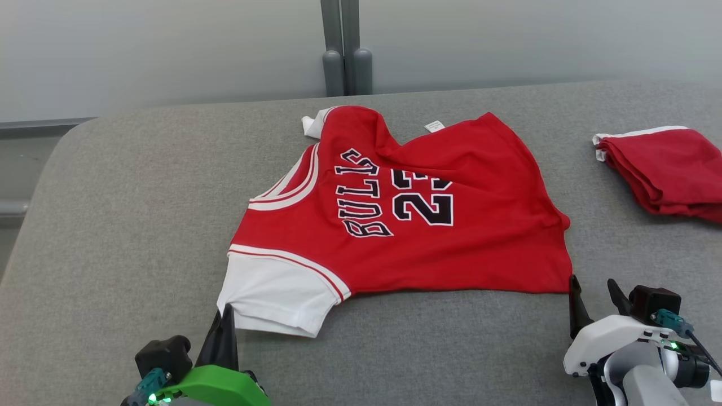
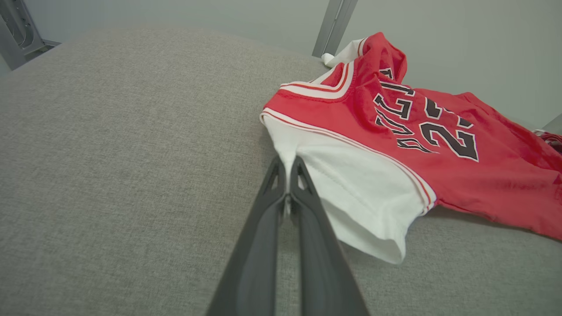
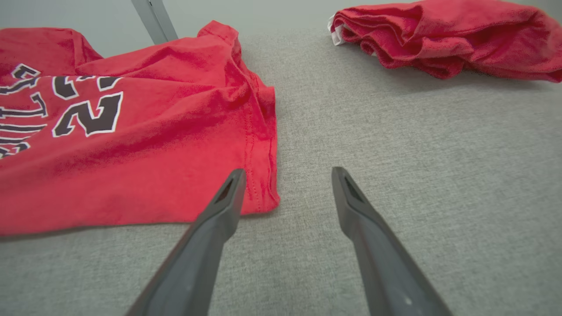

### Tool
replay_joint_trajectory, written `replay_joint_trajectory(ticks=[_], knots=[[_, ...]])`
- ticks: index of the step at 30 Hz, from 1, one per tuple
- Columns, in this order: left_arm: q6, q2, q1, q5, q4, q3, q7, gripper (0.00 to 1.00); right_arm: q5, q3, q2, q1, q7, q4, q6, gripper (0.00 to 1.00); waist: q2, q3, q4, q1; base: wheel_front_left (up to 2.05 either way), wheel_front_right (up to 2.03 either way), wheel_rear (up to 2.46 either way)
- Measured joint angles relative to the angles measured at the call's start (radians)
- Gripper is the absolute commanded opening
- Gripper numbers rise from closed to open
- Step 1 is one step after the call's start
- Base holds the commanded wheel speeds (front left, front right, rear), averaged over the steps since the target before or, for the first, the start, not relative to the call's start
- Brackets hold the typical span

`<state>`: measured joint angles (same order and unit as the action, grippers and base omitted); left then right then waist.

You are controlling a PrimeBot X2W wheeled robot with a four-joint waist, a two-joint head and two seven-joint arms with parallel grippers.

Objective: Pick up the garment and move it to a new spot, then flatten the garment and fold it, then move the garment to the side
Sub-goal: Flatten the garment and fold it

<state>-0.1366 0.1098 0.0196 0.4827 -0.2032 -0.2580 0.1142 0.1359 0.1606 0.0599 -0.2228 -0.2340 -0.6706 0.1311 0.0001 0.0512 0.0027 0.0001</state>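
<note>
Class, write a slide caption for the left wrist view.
Left hand shut on the white sleeve of the red jersey.

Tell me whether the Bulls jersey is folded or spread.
Mostly spread: the jersey lies open, lettering up, a crease overlapping the number.

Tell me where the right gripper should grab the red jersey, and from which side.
Probably best to take the jersey by its near hem corner, coming in low from the robot's side. That corner lies flat at the cloth's edge, right by the open right gripper, and it mirrors the white sleeve that the left gripper pinches.
</note>
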Motion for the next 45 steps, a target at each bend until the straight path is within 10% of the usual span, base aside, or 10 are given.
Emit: replay_joint_trajectory(ticks=[12, 14, 18, 29, 45], knots=[[-0.015, 0.002, 0.01, 0.0, 0.046, -0.007, -0.007, 0.0, -0.005, -0.053, 0.016, -0.114, 0.046, -0.211, 0.0, 0.98, 0.0, 0.018, 0.045, 0.0, 0.0, 0.0, 0.0], [-0.015, 0.002, 0.01, 0.0, 0.048, -0.007, -0.006, 0.0, 0.0, -0.076, 0.021, -0.122, 0.051, -0.227, 0.0, 0.49, 0.0, 0.019, 0.046, 0.0, 0.0, 0.0, 0.0], [-0.017, 0.005, 0.011, 0.003, 0.052, -0.007, -0.003, 0.0, 0.009, -0.117, 0.023, -0.135, 0.066, -0.247, 0.0, 0.0, 0.0, 0.018, 0.041, 0.0, 0.0, 0.0, 0.0], [0.002, 0.011, -0.006, 0.018, 0.066, 0.001, 0.035, 0.0, 0.154, -0.186, 0.028, -0.154, 0.029, -0.117, 0.0, 0.0, 0.0, -0.002, 0.006, 0.0, 0.0, 0.0, 0.0], [0.024, 0.076, -0.115, 0.06, 0.388, 0.08, 0.038, 0.0, 0.462, -0.145, 0.152, -0.026, 0.183, 0.531, 0.0, 0.0, 0.0, -0.088, -0.066, 0.0, 0.0, 0.0, 0.0]])
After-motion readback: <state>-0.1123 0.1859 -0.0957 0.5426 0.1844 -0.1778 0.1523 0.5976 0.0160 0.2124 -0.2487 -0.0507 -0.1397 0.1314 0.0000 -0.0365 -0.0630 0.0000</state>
